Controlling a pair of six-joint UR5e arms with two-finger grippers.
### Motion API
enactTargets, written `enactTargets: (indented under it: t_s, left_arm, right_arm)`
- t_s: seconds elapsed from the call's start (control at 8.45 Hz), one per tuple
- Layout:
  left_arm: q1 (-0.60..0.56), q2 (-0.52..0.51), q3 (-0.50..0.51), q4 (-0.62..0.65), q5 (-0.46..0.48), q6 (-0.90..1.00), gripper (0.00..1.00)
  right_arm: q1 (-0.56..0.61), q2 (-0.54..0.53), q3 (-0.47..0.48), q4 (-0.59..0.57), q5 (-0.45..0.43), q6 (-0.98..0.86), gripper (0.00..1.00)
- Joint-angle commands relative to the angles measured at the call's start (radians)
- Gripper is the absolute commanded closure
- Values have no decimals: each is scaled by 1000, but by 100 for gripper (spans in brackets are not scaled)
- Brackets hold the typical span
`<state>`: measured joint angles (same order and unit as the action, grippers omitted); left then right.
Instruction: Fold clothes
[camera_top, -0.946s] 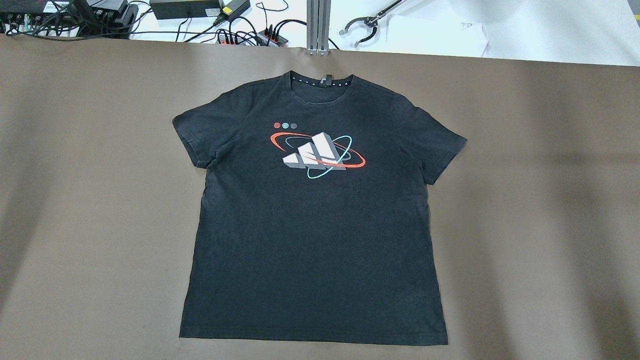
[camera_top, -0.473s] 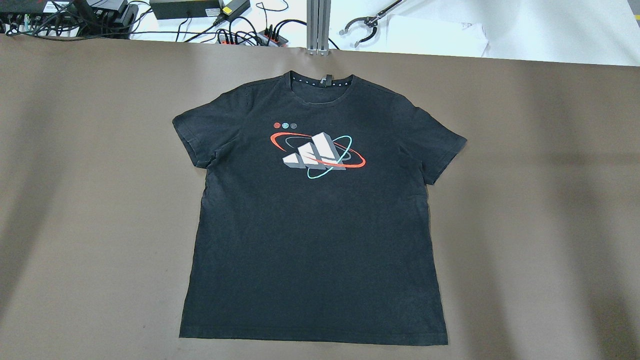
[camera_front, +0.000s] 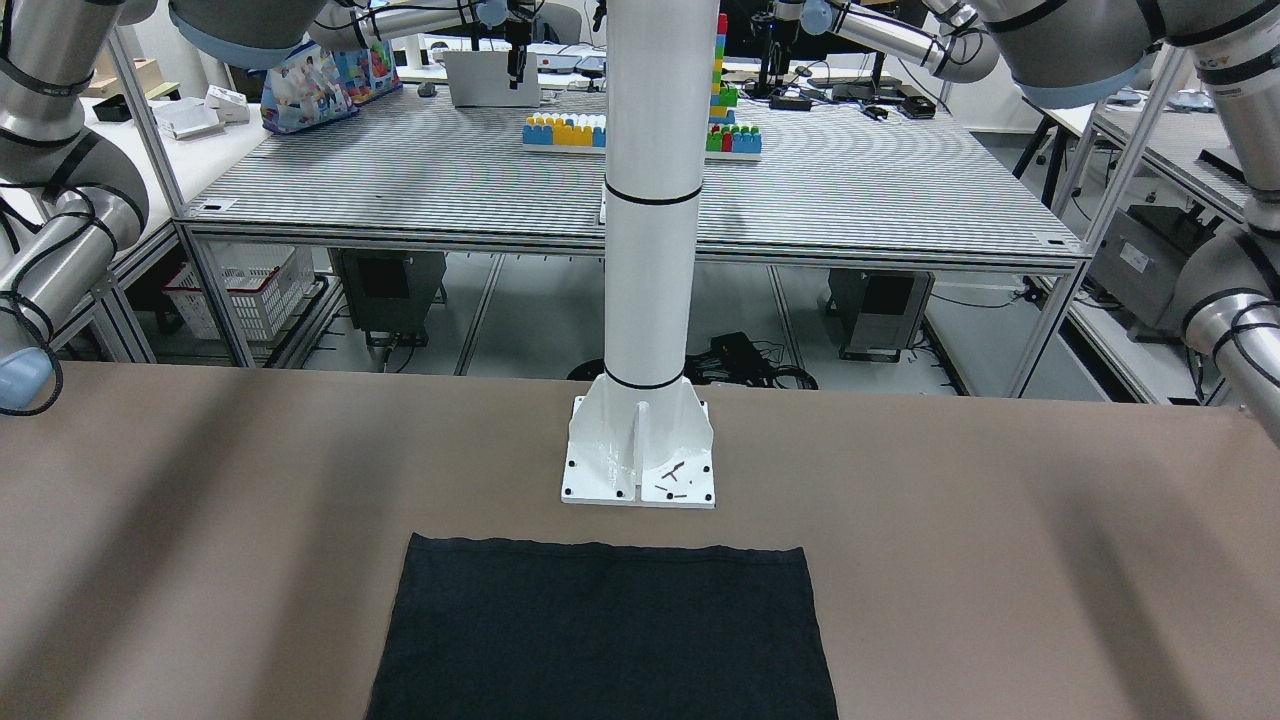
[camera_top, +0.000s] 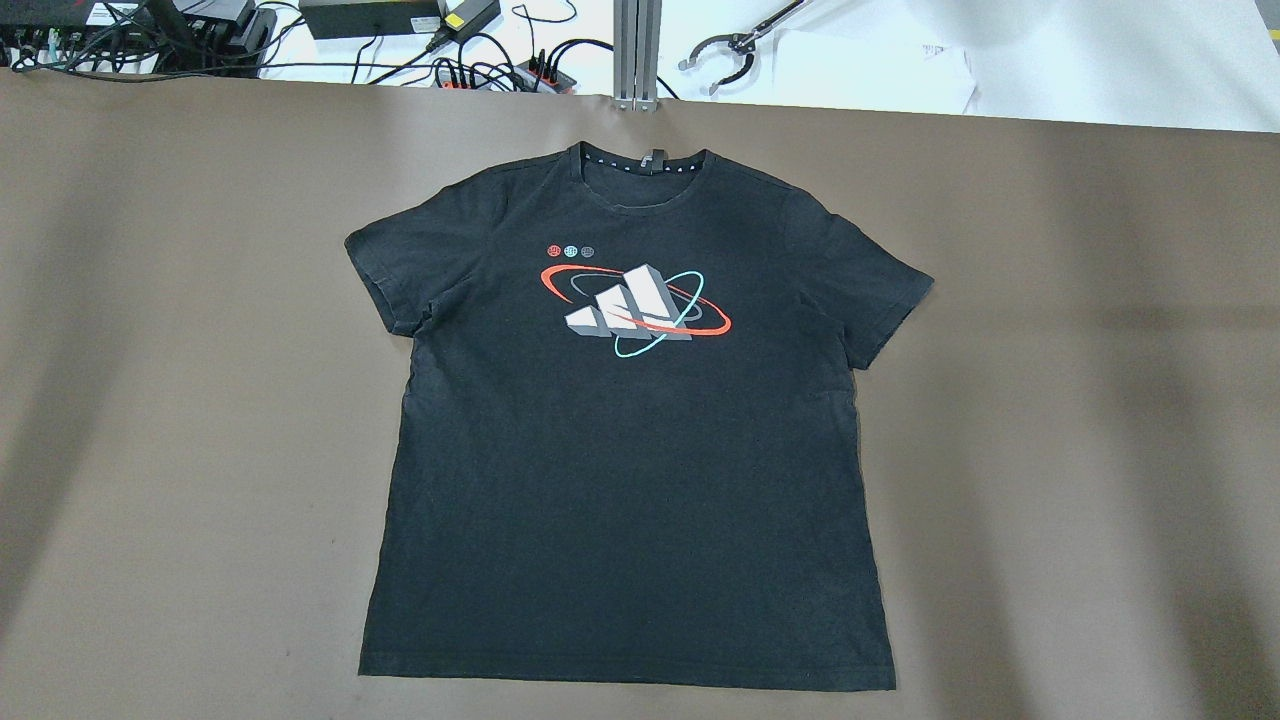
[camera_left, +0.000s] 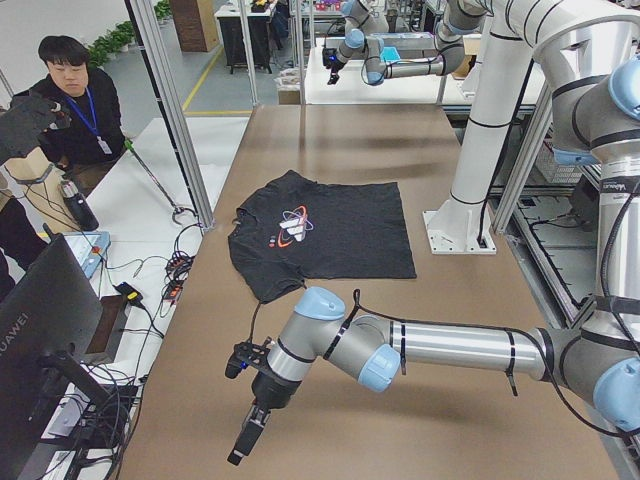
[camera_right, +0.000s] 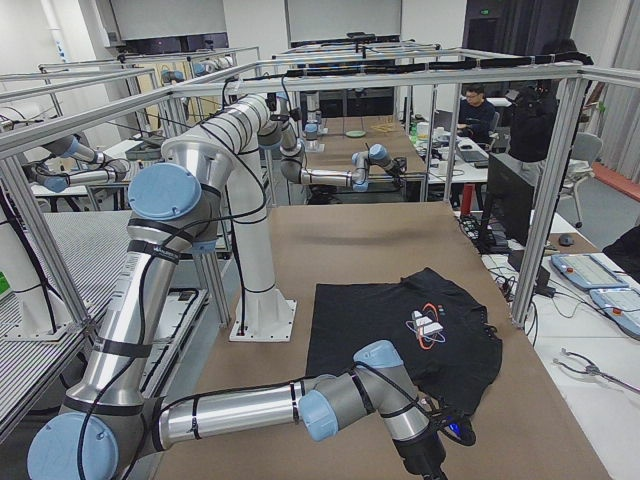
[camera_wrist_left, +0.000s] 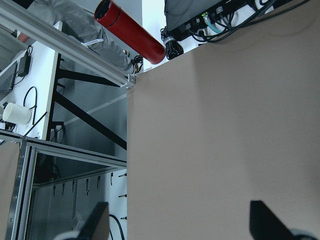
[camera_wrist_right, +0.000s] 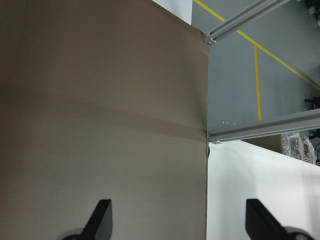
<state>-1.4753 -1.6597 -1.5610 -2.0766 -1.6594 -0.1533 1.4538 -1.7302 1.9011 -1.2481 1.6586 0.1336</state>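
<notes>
Well clear of my left hand and right hand, both spread and empty: black T-shirt, flat on surface, folding seemingly unbegun; next, I'd reach inward to grip its edges.

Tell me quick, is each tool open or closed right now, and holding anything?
Left tool: open, holding nothing.
Right tool: open, holding nothing.
</notes>
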Motion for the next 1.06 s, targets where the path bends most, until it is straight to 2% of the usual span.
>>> enactTargets:
  t_s: [0.0, 0.24, 0.35, 0.47, 0.59, 0.71, 0.95]
  left_arm:
    - [49, -54, 21, -3, -31, 60, 0]
    - [52, -87, 27, 7, -33, 44, 0]
    - [58, -115, 39, 9, -78, 40, 0]
    - [69, -164, 80, 7, -165, 3, 0]
    - [113, -228, 132, 6, -222, -55, 0]
    - [168, -286, 183, 1, -229, -104, 0]
    - [246, -382, 248, 0, -258, -188, 0]
  right_arm:
    - [-1, 47, -10, 1, 1, 4, 7]
    - [-7, 54, -14, -2, -6, 6, 5]
    - [-9, 87, -45, -2, 1, 7, 6]
    - [-29, 147, -91, -4, 10, 33, 6]
    - [-67, 215, -149, -4, 36, 91, 6]
    - [-93, 272, -205, -4, 64, 137, 6]
    - [-192, 336, -227, -2, 113, 293, 6]
